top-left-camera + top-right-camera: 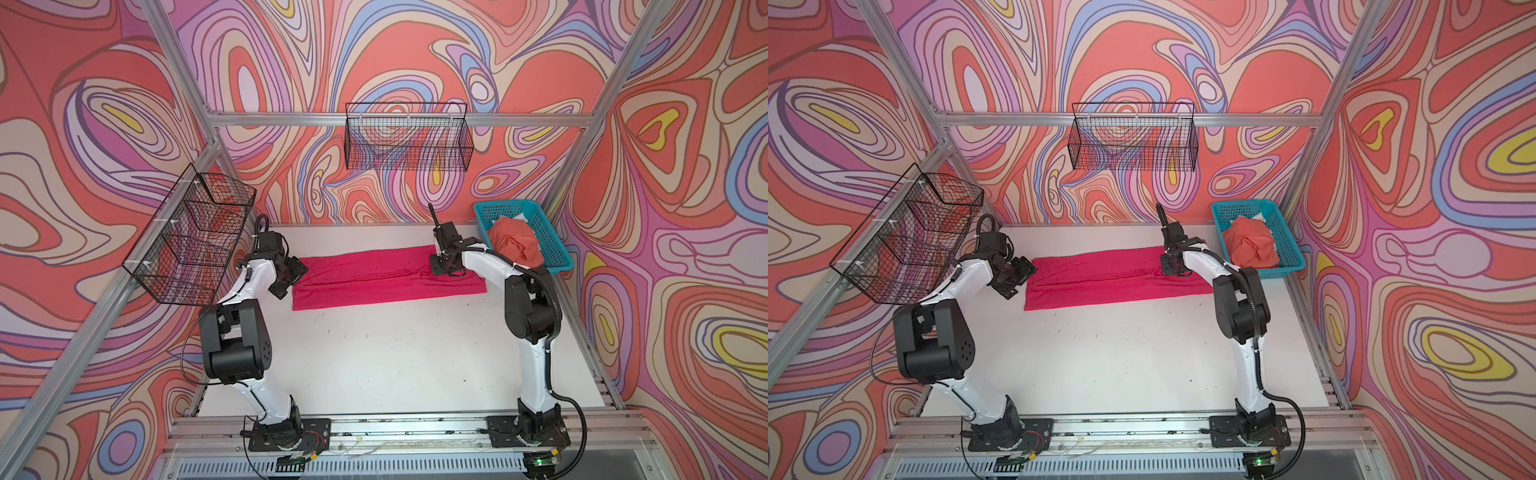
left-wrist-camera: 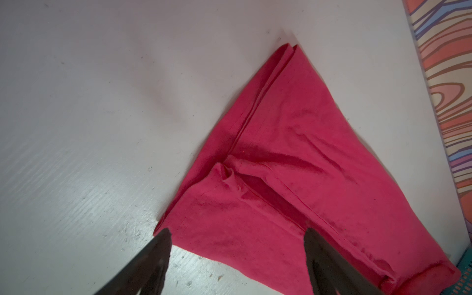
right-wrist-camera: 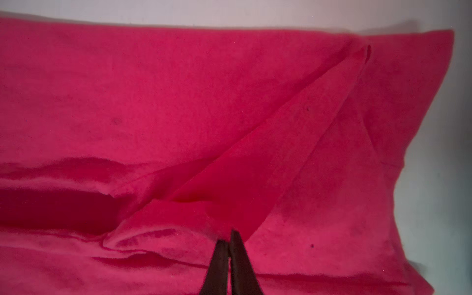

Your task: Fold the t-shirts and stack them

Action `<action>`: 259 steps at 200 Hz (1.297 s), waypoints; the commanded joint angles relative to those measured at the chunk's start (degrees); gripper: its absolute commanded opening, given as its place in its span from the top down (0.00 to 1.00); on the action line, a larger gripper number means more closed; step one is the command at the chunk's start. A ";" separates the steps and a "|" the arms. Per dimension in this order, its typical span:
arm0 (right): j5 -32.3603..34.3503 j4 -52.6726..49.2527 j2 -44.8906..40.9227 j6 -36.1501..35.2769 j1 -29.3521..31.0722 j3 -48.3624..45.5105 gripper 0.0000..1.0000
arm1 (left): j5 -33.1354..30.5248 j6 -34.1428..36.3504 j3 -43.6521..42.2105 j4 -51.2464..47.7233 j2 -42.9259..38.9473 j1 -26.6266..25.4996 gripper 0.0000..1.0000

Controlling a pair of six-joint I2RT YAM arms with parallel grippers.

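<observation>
my right gripper [image 3: 229,238] pinches a flap near one end of the pink t-shirt [image 1: 374,276]; its long axis runs to my left gripper [image 2: 236,236], spread open at the other end.

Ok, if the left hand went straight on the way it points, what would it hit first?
Probably the pink t-shirt: the open left hand aims at its nearest end, with nothing in between. Depth is unclear, so how soon it touches I cannot tell.
</observation>
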 commanded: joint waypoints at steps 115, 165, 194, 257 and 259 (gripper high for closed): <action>0.83 -4.51 14.42 -3.88 2.22 21.30 1.00 | -0.46 0.66 0.45 -1.16 0.83 -0.12 0.16; 0.65 -3.35 15.80 -4.05 2.34 22.96 1.00 | -0.53 0.66 0.45 -1.28 0.85 -0.16 0.16; 0.34 -3.17 16.50 -4.23 2.66 23.45 1.00 | -0.50 0.79 0.39 -1.35 0.84 -0.12 0.16; 0.57 -0.68 16.24 -4.21 2.75 22.80 0.71 | -0.38 0.79 0.19 -1.35 0.76 -0.16 0.16; 0.61 -0.51 16.18 -4.23 2.75 22.74 0.70 | -0.34 0.79 0.19 -1.31 0.76 -0.13 0.16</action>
